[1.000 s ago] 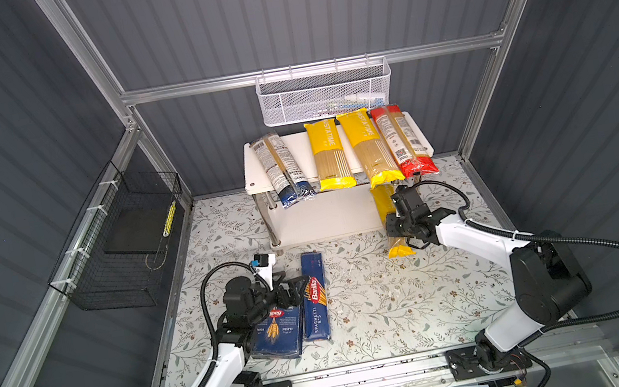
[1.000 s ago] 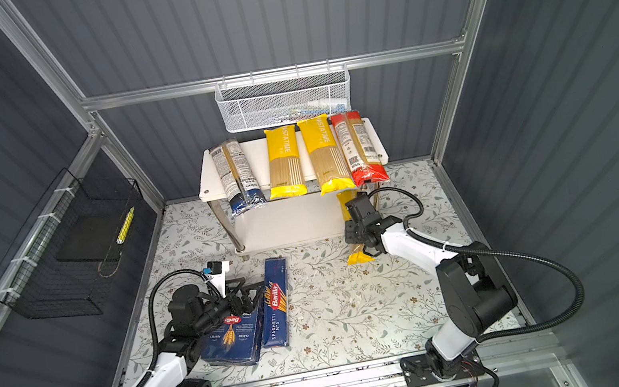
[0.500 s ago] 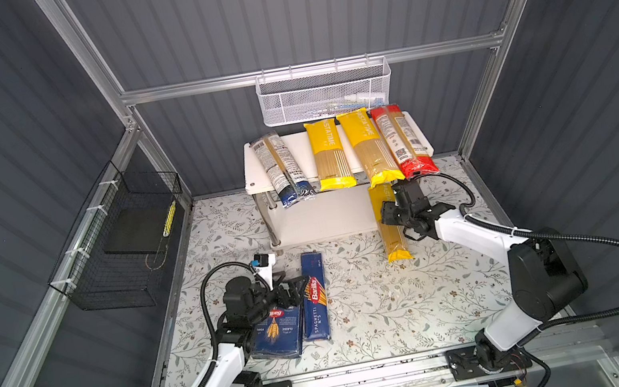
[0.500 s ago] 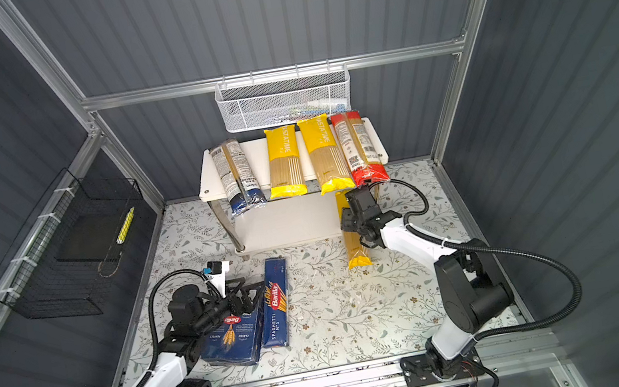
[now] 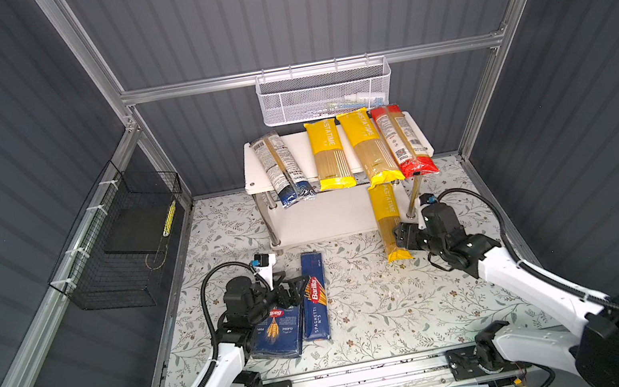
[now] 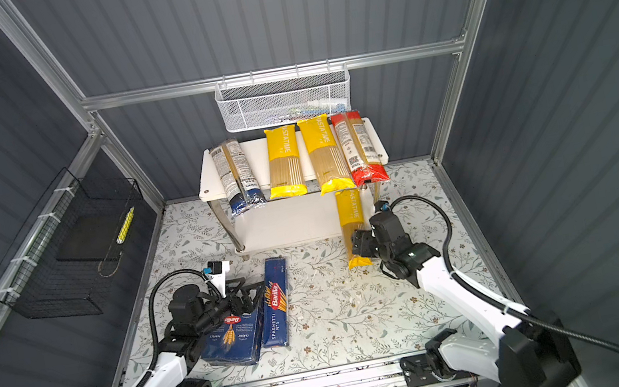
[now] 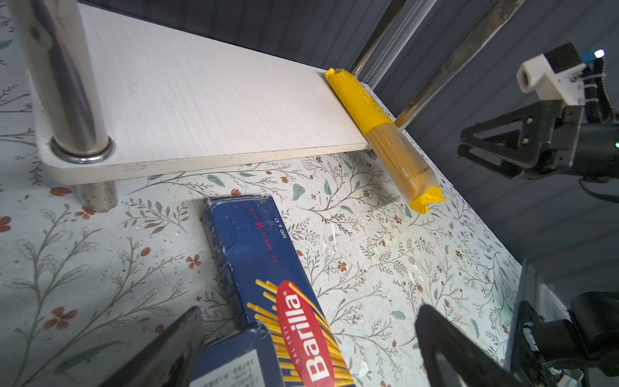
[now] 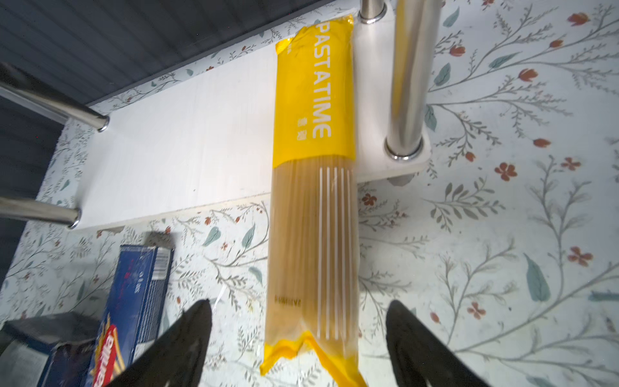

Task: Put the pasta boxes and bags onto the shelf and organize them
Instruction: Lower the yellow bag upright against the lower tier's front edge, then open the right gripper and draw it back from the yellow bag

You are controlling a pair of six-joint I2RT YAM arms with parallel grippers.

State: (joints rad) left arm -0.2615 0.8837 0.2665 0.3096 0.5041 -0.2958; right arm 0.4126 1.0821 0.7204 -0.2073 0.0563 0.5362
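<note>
Barilla cartons number two: wide carton (image 5: 280, 336) and narrow carton (image 5: 317, 315) touch on the near-left tabletop (image 5: 381, 309), my left jaws gaping empty over them. Farther right, my right jaws stand wide, empty, astride a PASTATIME bag (image 5: 386, 216) half on the lower board (image 5: 320, 218) of the shelf (image 5: 413, 192); a crooked shove could slide it off. Farthest, the top board (image 5: 303, 153) holds four: two PASTATIME bags (image 5: 329, 153), a red-ended bag (image 5: 402, 142), a navy-ended bag (image 5: 281, 165).

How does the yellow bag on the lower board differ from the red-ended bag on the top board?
The yellow bag lies on the lower board, its near end out on the mat; the red-ended bag lies on the top board, overhanging its front edge. The open right gripper straddles the yellow bag's end; no gripper is near the red-ended bag. Both are long, slim spaghetti packs.
</note>
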